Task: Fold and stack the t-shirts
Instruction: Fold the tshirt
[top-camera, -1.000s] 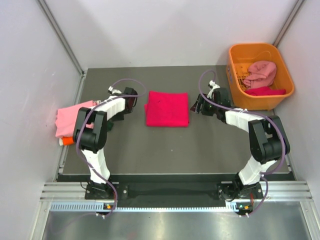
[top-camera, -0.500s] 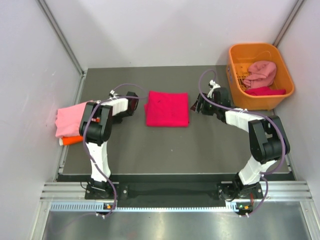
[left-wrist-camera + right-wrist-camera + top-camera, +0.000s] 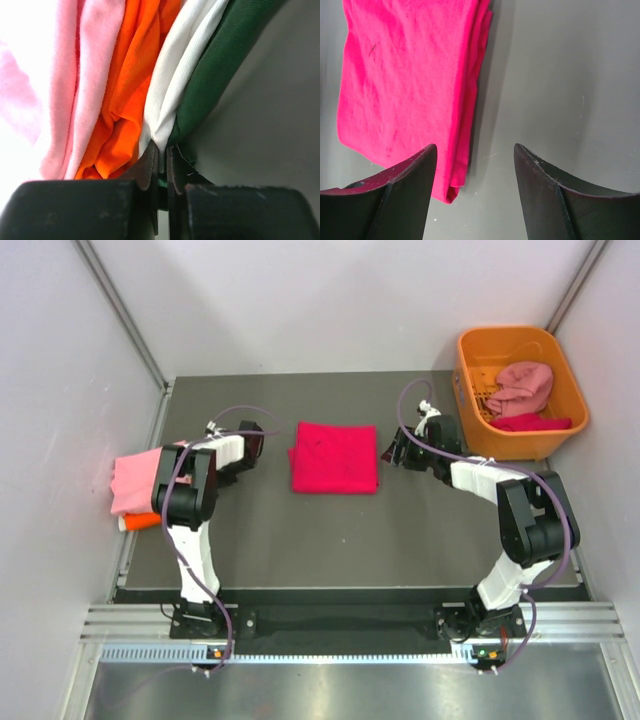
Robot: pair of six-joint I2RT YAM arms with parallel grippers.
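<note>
A folded crimson-pink t-shirt (image 3: 335,457) (image 3: 405,85) lies flat at mid table. At the table's left edge sits a stack of t-shirts, light pink (image 3: 140,475) on top with orange (image 3: 140,521) peeking out below. The left wrist view shows its layers edge-on: light pink (image 3: 75,85), orange (image 3: 135,85), white (image 3: 180,65), dark green (image 3: 225,65). My left gripper (image 3: 188,450) (image 3: 162,150) is shut on the white fold, and a bit of green shows between the jaws too. My right gripper (image 3: 388,452) (image 3: 475,147) is open just right of the crimson shirt, holding nothing.
An orange plastic basket (image 3: 465,380) stands at the back right corner. It holds a dusty pink shirt (image 3: 522,387) and a crimson one (image 3: 530,422). White walls close in the table on the left, back and right.
My left gripper came down at the stack and closed on the stack's edge. The right arm has not moved.
</note>
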